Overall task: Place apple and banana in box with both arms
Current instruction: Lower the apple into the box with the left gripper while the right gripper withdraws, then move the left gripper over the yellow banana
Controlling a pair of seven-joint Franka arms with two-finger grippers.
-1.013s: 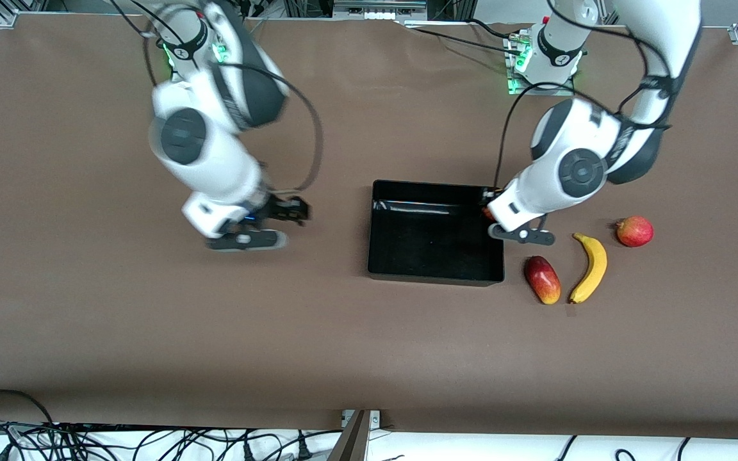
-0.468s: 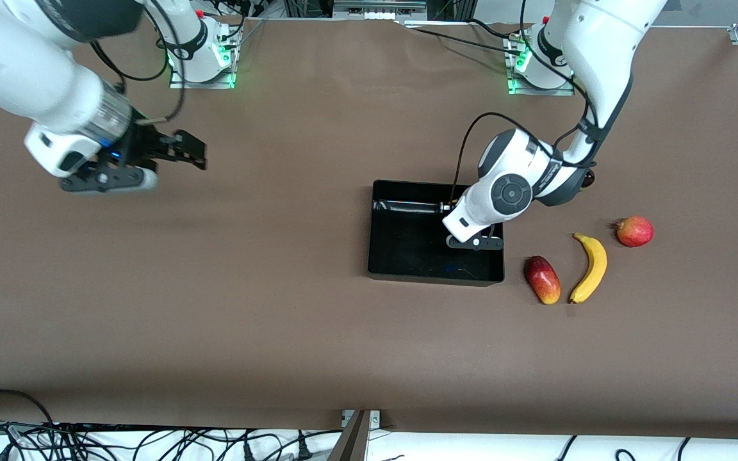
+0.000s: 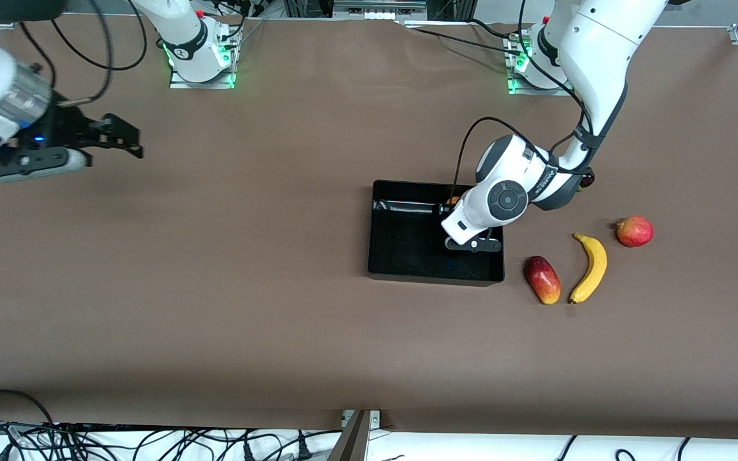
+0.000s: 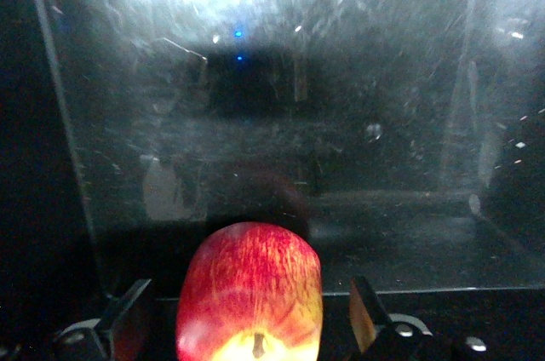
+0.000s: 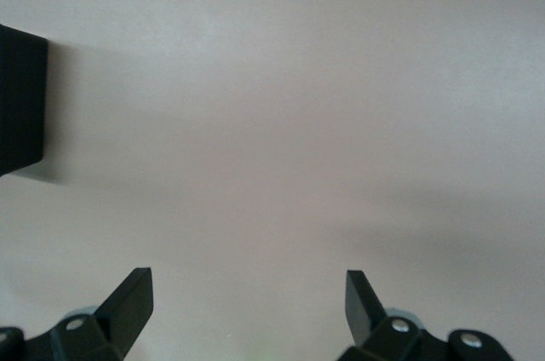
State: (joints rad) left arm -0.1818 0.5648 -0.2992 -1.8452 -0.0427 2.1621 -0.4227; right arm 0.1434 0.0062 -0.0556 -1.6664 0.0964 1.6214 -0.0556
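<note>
The black box (image 3: 407, 272) sits mid-table. My left gripper (image 3: 449, 206) is down in the box near its wall toward the left arm's end. In the left wrist view the left gripper (image 4: 247, 318) is open, and the red, yellow-streaked apple (image 4: 249, 284) sits between the spread fingers (image 4: 128, 314) with a gap on each side, over the glossy box floor (image 4: 341, 165). The banana (image 3: 590, 267) lies on the table beside the box, toward the left arm's end. My right gripper (image 3: 122, 137) is open and empty over bare table at the right arm's end; it also shows in the right wrist view (image 5: 247, 293).
A red-yellow mango-like fruit (image 3: 542, 280) lies between the box and the banana. A pinkish-red round fruit (image 3: 634, 231) lies beside the banana's farther tip. A dark fruit (image 3: 589, 179) peeks out under the left arm's elbow. A box corner (image 5: 21, 97) shows in the right wrist view.
My right arm has swung away from the box to its own end of the table. My left gripper has moved from the box's wall to inside the box with the apple.
</note>
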